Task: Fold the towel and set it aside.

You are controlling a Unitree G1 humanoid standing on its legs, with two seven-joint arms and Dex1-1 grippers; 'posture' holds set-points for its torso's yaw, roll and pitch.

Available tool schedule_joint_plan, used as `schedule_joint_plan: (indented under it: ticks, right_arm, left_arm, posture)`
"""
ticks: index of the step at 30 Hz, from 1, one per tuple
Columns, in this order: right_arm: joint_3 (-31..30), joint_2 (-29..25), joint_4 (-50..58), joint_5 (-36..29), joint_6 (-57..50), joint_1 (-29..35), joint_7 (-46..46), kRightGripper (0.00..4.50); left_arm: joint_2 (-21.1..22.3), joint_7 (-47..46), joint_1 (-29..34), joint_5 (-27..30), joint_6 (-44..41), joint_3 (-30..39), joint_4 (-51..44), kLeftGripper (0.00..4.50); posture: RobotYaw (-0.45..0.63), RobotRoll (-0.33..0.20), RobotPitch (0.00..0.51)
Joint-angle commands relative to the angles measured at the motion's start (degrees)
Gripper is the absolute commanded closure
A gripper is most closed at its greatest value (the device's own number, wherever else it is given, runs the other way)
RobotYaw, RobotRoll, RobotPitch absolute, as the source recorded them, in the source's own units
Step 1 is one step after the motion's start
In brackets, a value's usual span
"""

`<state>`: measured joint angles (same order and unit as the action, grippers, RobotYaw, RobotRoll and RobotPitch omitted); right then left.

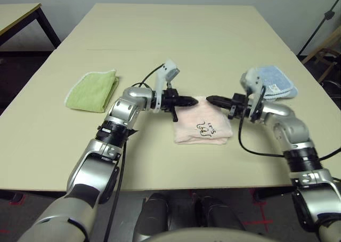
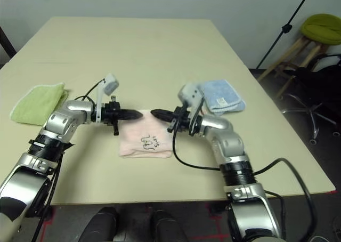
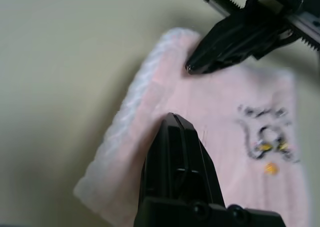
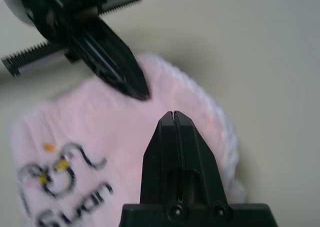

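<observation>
The towel (image 1: 202, 129) lies folded into a small pale pink rectangle near the table's front middle, its dark embroidered motif (image 1: 206, 127) facing up. My left gripper (image 1: 194, 100) is shut and holds nothing, its tip over the middle of the towel's far part. My right gripper (image 1: 209, 98) is also shut and holds nothing, over the towel's far edge. The two tips point at each other with a small gap between them. In the left wrist view my left gripper (image 3: 175, 118) hovers over the towel (image 3: 165, 152) with the right gripper (image 3: 192, 67) facing it.
A yellow-green folded cloth (image 1: 93, 90) lies at the left of the table. A light-blue folded cloth (image 1: 274, 82) sits behind my right wrist. Cables hang from both wrists. A second table (image 1: 16, 13) stands at far left, and a stool (image 2: 319, 29) and a stand at the right.
</observation>
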<state>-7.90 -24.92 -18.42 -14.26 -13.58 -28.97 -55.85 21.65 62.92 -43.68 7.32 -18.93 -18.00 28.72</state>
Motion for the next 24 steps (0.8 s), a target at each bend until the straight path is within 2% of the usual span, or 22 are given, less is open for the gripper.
schedule_joint_plan:
  ticks: [1,6,9,11,14,16,20,22,24]
  right_arm:
    - [-1.39,-0.63,-3.47,3.60,3.11,1.84,0.31,4.46]
    - [-1.21,-0.28,-3.98,4.33,4.27,3.00,-0.19,4.46]
    - [1.93,0.30,-1.25,0.05,0.16,2.43,-0.38,4.46]
    - [5.92,-0.16,1.66,-5.10,-5.41,1.63,-0.15,4.46]
    - [11.54,-3.09,6.33,-12.52,-18.33,1.17,0.91,3.55]
    - [13.17,-6.73,9.38,-13.72,-27.09,1.26,3.39,2.88]
    - [17.32,-12.22,8.52,-24.22,-49.21,-2.01,0.86,1.38]
    - [17.81,-13.85,5.90,-25.34,-55.31,-3.80,1.49,0.66]
    - [15.37,-15.55,3.39,-23.82,-58.96,-5.08,2.34,0.00]
  left_arm:
    - [0.54,-0.44,2.05,-4.98,5.05,-3.19,2.69,4.50]
    - [-0.12,-0.14,3.57,-5.61,6.51,-2.59,2.76,4.50]
    - [-0.43,0.65,4.27,-3.27,4.02,-0.47,-0.09,4.50]
    - [-0.01,2.44,4.87,-0.08,1.41,1.57,-4.00,4.50]
    - [2.24,4.50,6.23,3.83,-0.04,4.95,-10.13,3.92]
    - [5.01,6.00,7.08,5.65,0.04,7.00,-13.37,3.33]
    - [10.63,9.66,8.83,9.63,0.66,11.17,-17.30,1.95]
    - [12.75,11.35,9.90,11.76,0.31,13.20,-19.00,1.25]
    - [14.17,12.22,11.68,14.51,-0.19,15.74,-21.21,0.54]
  posture:
    - [0.08,0.000,0.109]
    - [0.08,0.000,0.109]
    - [0.08,0.000,0.112]
    - [0.07,0.000,0.112]
    - [0.07,0.000,0.112]
    - [0.07,0.000,0.112]
    - [0.09,0.000,0.107]
    - [0.09,0.000,0.104]
    - [0.10,0.000,0.102]
